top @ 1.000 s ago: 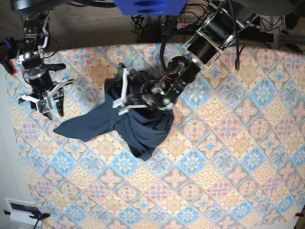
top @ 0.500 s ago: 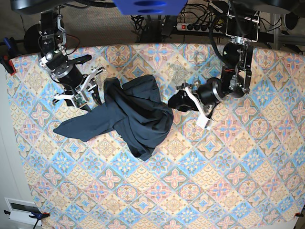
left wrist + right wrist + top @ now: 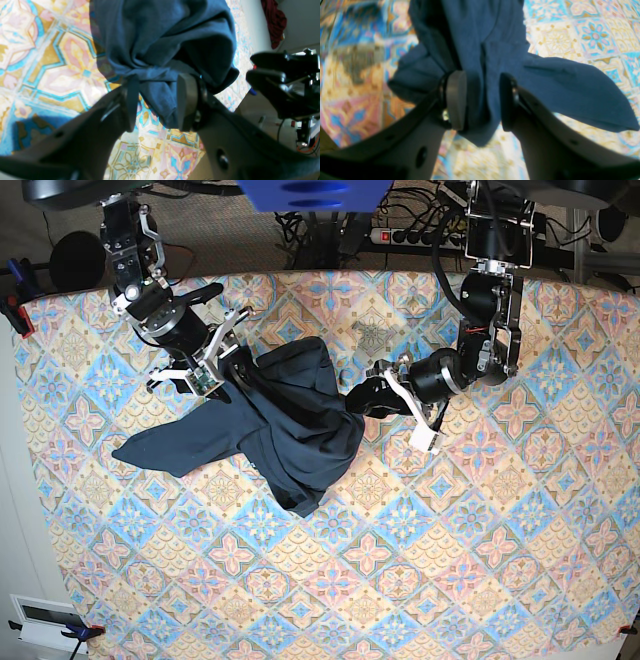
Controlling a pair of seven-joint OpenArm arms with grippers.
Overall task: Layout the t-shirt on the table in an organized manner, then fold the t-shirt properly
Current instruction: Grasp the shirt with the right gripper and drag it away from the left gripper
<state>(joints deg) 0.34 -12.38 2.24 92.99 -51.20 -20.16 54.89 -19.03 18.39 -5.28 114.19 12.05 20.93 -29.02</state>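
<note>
From the left wrist camera, the left gripper [image 3: 156,102] has its jaws parted, with a bunched fold of the dark blue t-shirt [image 3: 165,42] hanging down between the two pads; the cloth fills much of the gap and lies against the right-hand pad, but whether the jaws actually pinch it I cannot tell. Beneath the cloth the patterned desk [image 3: 52,62] shows its pink, blue and cream tiles, and another dark arm stands out of focus at the right edge of this view. From the right wrist camera, the right gripper [image 3: 480,100] also stands part open, its pads on either side of a thick ridge of the t-shirt [image 3: 557,87]; the fabric touches the left pad and reaches close to the other, and a firm hold cannot be judged here either. A flat lobe of the cloth spreads away to the right over the desk [image 3: 582,32]. In the base view, the t-shirt [image 3: 280,430] lies crumpled on the upper middle of the desk [image 3: 450,580], with one long flap reaching toward the view's left. The right gripper [image 3: 222,372] meets the garment's upper left edge, and the left gripper [image 3: 362,397] meets its right edge.
</note>
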